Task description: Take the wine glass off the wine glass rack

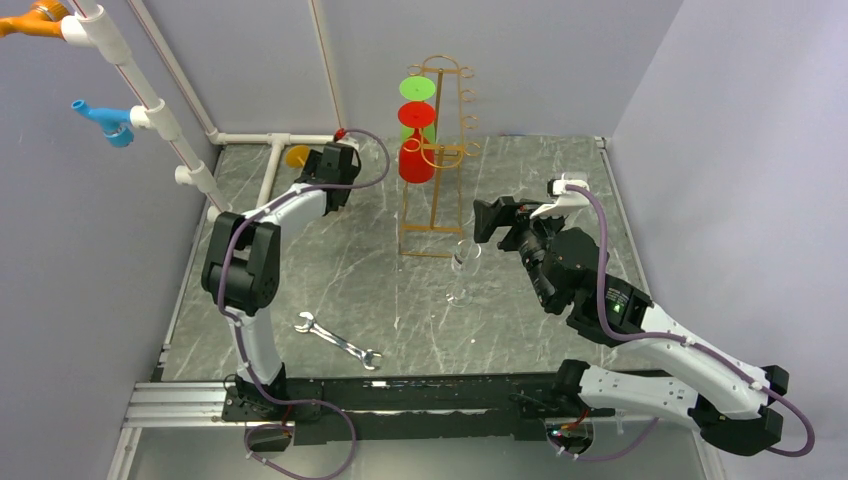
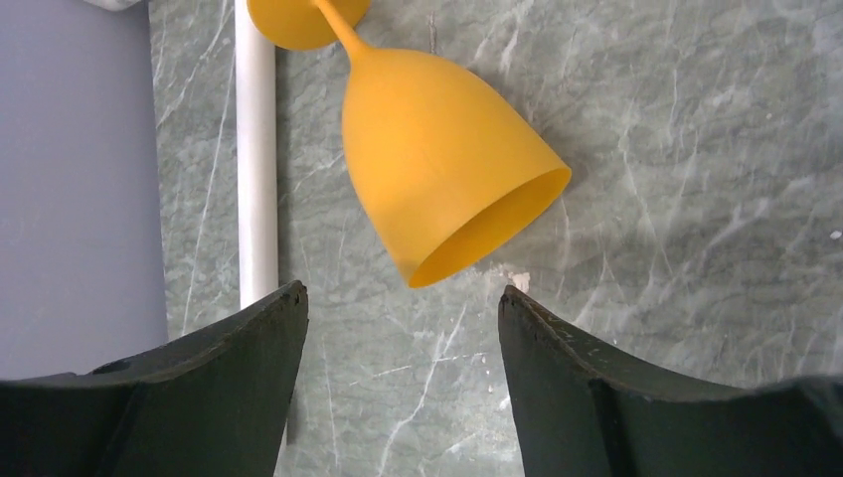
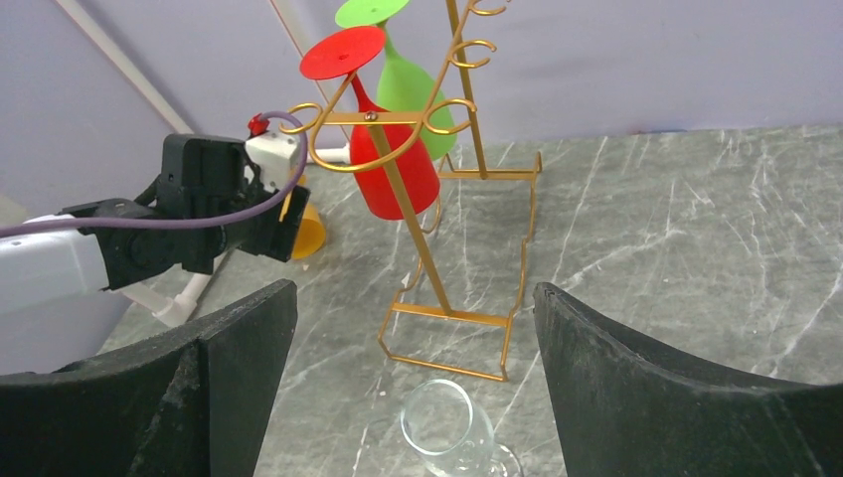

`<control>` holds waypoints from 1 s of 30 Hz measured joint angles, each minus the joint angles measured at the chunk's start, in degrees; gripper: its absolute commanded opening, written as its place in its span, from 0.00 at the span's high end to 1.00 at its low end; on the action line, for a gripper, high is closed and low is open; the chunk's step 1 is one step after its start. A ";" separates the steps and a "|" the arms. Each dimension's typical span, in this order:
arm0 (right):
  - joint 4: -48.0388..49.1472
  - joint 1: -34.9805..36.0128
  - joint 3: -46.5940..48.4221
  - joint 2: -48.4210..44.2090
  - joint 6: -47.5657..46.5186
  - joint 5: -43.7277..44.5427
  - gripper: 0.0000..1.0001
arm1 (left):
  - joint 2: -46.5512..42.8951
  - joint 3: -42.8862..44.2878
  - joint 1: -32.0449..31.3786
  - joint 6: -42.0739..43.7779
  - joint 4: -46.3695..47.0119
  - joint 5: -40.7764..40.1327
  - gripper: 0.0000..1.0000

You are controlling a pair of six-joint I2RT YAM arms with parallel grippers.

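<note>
From above, the wine glass rack (image 1: 437,195) stands at the back middle of the marble-patterned desk (image 1: 540,170). A green wine glass (image 1: 419,88) and a red wine glass (image 1: 415,160) hang on it upside down, green above red. A yellow wine glass (image 1: 298,155) is off the rack, on the desk by the back left corner, just beyond the left hand (image 1: 325,165). A clear wine glass (image 1: 462,268) stands in front of the rack's base, near the right hand (image 1: 485,220) but apart from it. A wrench (image 1: 338,340) lies towards the near edge. A white pipe frame (image 1: 150,105) runs up the left wall.

Only the left wrist view shows that the yellow glass lies on its side, mouth towards the camera and foot beside a white pipe. The left hand is released, fingers spread, with the rim just past their tips.

The right wrist view looks at the rack from high up, with the clear glass below. The right hand is also released and grasps nothing.

Plain lavender-grey walls close in the desk
</note>
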 measured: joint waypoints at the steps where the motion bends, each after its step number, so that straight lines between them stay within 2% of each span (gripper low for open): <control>1: 0.00 0.00 0.00 0.00 0.00 0.00 0.09 | 0.20 0.39 0.07 0.48 -0.07 -0.20 0.27; 14: 0.04 0.00 0.00 0.55 -0.59 0.00 0.08 | 8.31 5.84 1.68 9.79 2.67 -0.81 0.28; 24: 0.96 0.00 0.11 2.29 -2.16 -0.07 0.07 | 10.54 5.84 1.66 18.12 8.04 -0.87 0.56; 28: 1.46 -0.02 0.13 2.86 -2.62 -0.46 0.07 | 10.88 5.84 1.66 20.06 10.82 -1.22 0.77; 30: 1.73 -0.02 0.13 2.91 -2.69 -0.85 0.07 | 11.04 5.84 1.66 20.83 11.76 -1.86 0.92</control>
